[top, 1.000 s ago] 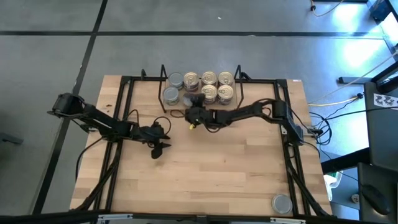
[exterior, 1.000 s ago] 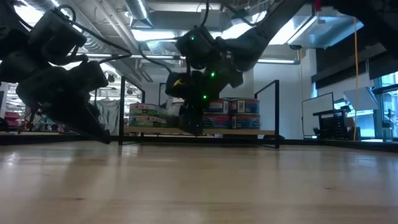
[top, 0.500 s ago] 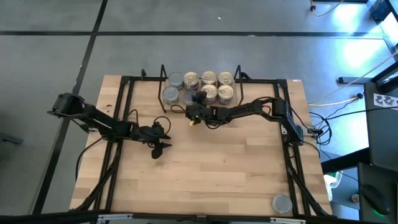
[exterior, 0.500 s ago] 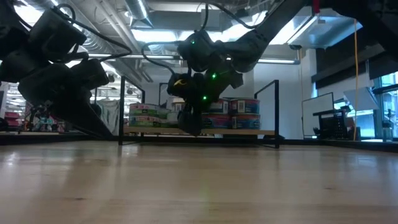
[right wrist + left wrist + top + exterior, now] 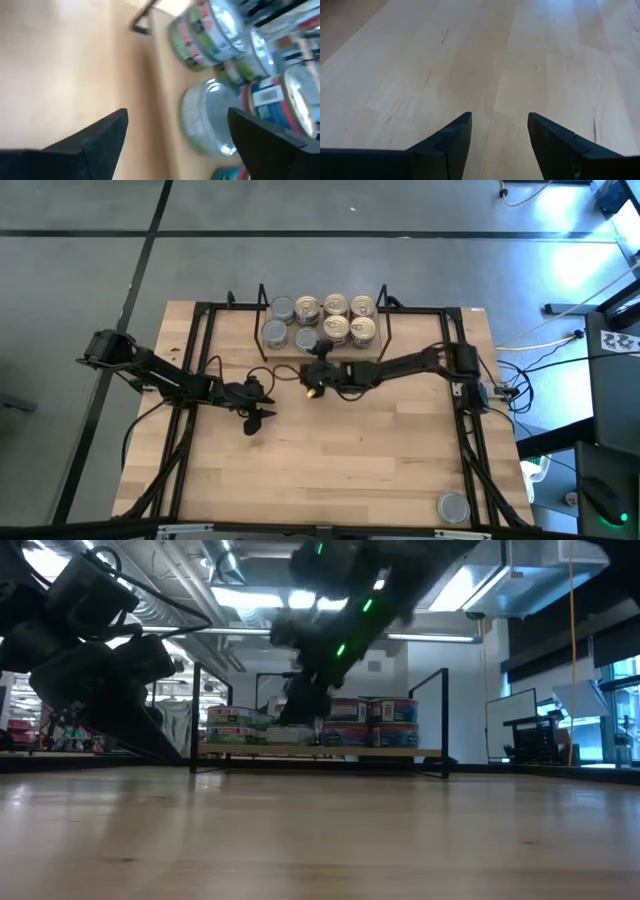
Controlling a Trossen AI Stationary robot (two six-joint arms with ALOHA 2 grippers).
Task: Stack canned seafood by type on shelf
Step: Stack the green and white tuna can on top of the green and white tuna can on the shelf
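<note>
The shelf stands at the table's far middle, its board carrying the canned seafood. Three grey-topped tins sit on its left part, two of them in the front row. Several gold-topped tins fill its right part. My right gripper hovers open just in front of the shelf, above the board's height. Its wrist view shows the grey-topped tin standing free beyond its spread fingers. My left gripper hangs open over bare table at the left middle.
One more grey-topped tin stands alone at the table's near right corner. Black wire end frames rise at both ends of the shelf. Black rails run along the table's left and right sides. Bare wood lies between the arms and the near edge.
My right gripper has opened and let go of the grey-topped tin, which stays in the shelf's front row. The gripper has then drawn back toward the table's near edge and risen.
</note>
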